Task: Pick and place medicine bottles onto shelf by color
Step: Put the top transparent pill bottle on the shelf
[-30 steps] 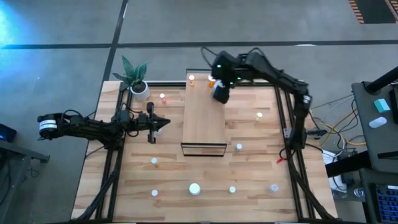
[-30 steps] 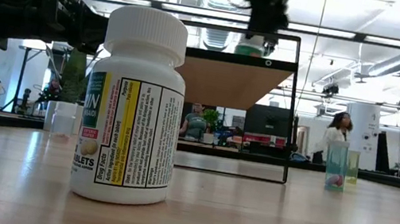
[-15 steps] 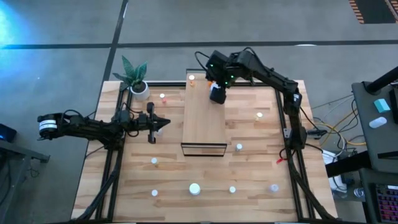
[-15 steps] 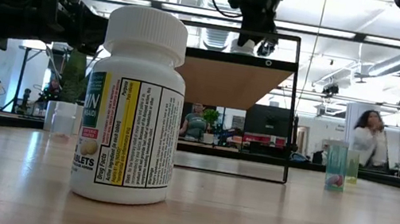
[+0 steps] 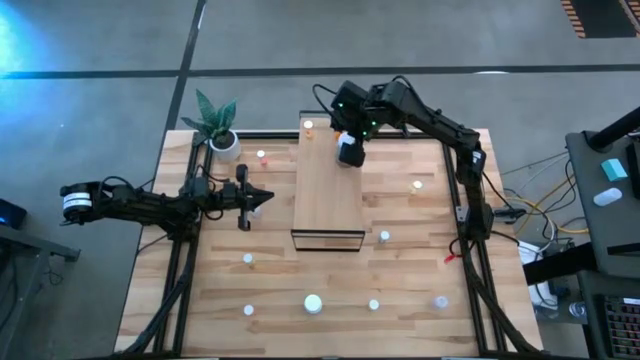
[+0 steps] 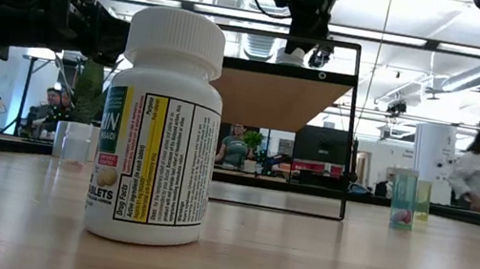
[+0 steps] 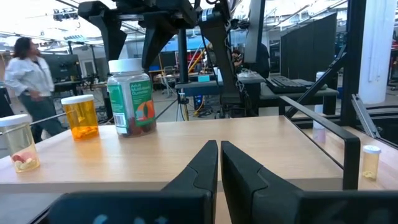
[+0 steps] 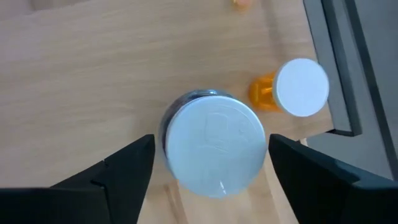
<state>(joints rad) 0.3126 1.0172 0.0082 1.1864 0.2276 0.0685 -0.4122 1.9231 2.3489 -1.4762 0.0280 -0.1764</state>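
A green-labelled jar with a white cap stands upright on the far end of the light-wood shelf; it also shows in the left wrist view. My right gripper hovers over it, open, one finger on each side of the cap with a gap to both. An orange bottle stands beside the jar; a clear one stands at the same end. My left gripper is shut and empty, level, just left of the shelf.
Several small bottles stand scattered on the slatted tabletop, among them a white one near the front edge, which looms large in the low view. A potted plant stands at the far left corner. People move in the room behind.
My right gripper has gone a little toward the table's left over the shelf's far end, and its arm has swung in with it. The green-labelled jar now stands on the shelf top under the gripper.
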